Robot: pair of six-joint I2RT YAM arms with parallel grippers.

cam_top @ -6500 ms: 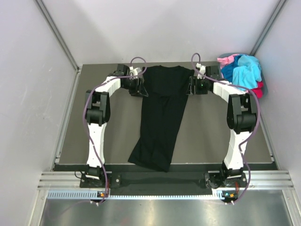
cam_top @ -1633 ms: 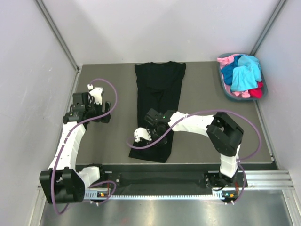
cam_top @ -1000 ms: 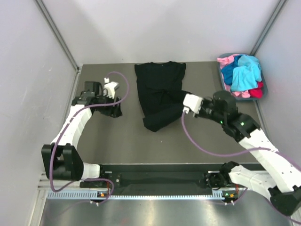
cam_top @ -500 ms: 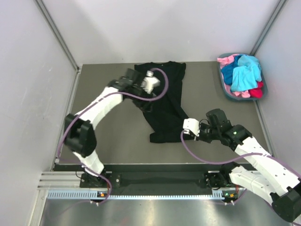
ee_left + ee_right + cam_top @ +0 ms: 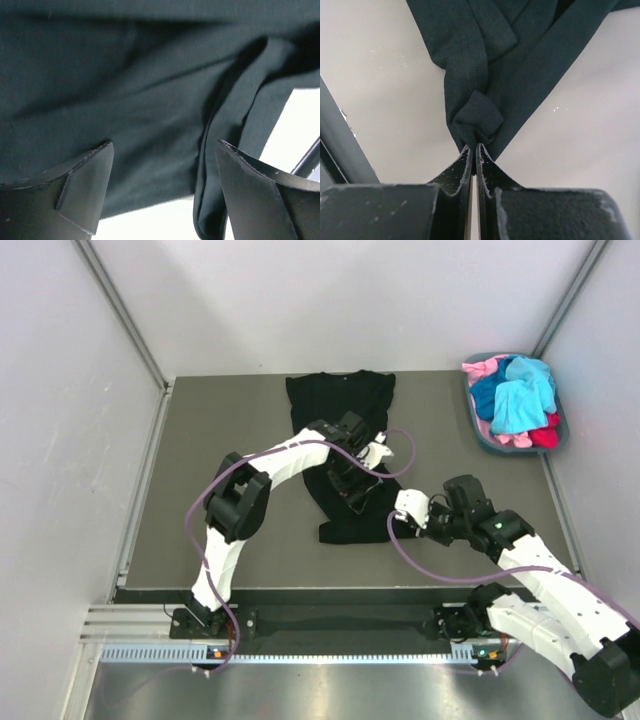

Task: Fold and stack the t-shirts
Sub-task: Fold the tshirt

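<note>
Black t-shirt (image 5: 340,405) lies collar-far along the grey table (image 5: 220,470), white walls (image 5: 60,440) around; right gripper (image 5: 473,150) pinches its cloth, left gripper (image 5: 162,150) gapes empty.

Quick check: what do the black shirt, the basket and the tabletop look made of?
The black shirt: soft matte knit cloth, likely cotton; it creases and shows a stitched hem. The basket: grey-blue, smooth rigid rim, probably plastic. The tabletop: flat matte grey sheet; material unclear.
</note>
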